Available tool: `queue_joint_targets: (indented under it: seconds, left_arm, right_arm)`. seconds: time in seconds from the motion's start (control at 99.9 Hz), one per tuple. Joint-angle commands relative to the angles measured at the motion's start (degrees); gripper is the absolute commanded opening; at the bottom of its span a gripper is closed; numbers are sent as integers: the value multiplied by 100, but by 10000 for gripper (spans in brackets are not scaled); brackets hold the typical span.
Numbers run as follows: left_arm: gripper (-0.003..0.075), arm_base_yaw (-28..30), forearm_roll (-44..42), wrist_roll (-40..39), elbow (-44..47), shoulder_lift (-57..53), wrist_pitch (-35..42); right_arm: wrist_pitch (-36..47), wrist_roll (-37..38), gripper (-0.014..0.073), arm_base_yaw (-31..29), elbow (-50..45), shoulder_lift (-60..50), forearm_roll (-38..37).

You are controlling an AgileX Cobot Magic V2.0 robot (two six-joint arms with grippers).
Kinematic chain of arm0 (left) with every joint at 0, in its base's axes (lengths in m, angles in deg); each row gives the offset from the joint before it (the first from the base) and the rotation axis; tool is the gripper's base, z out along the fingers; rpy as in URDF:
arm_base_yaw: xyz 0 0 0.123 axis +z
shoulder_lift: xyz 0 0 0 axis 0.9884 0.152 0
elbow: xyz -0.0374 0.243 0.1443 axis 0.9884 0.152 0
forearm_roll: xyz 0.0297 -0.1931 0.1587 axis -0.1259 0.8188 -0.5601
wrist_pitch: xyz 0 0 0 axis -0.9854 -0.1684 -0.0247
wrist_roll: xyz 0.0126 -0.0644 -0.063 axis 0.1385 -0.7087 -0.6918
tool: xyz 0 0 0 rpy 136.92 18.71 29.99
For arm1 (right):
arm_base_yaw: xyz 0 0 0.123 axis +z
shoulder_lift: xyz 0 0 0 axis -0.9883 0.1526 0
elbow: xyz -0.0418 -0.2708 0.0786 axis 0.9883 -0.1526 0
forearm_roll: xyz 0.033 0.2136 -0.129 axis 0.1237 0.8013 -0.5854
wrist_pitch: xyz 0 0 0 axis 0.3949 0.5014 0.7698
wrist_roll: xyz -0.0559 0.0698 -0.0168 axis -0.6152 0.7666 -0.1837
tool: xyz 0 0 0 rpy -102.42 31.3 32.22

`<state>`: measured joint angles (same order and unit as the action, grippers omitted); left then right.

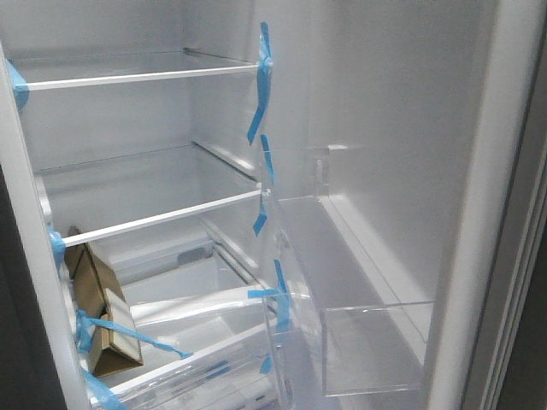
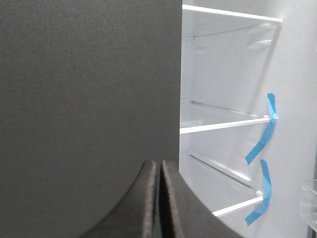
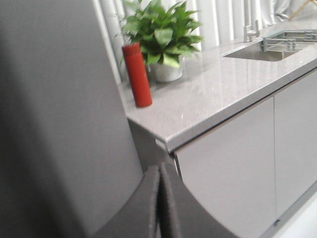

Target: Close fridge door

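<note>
The fridge door stands open at the right of the front view, showing its white inner lining (image 1: 385, 128), a clear plastic bin (image 1: 359, 333) and a pale grey edge (image 1: 487, 222). Its matte dark grey outer face (image 3: 59, 124) fills one side of the right wrist view. My right gripper (image 3: 159, 169) is shut and empty, close to that face; I cannot tell whether it touches. My left gripper (image 2: 160, 164) is shut and empty, in front of a dark grey flat panel (image 2: 89, 89) beside the open fridge interior (image 2: 223, 74). Neither gripper shows in the front view.
Inside the fridge are glass shelves (image 1: 154, 218) marked with blue tape (image 1: 261, 77) and a brown carton (image 1: 98, 299) low on the left. Beside the fridge a stone countertop (image 3: 223, 94) carries a red bottle (image 3: 137, 74), a potted plant (image 3: 161, 37) and a sink (image 3: 277, 47), above light grey cabinet doors (image 3: 233, 168).
</note>
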<state>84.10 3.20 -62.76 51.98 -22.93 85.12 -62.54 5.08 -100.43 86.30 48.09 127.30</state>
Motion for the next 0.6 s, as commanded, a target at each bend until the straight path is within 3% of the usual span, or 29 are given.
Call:
queue_joint_targets:
  seconds: [0.0, 0.19, 0.59]
  left_arm:
    - [-20, -36, 23, -25, 201, -117, 418]
    - [-20, -36, 23, -25, 201, -117, 418]
    - [-20, -36, 23, -25, 201, -117, 418]
  right_arm:
    - [296, -271, -46, -34, 206, 179, 820]
    - [-258, -271, -46, -34, 206, 583, 1557]
    - [-1144, -271, -46, 330, 217, 1011, 2119]
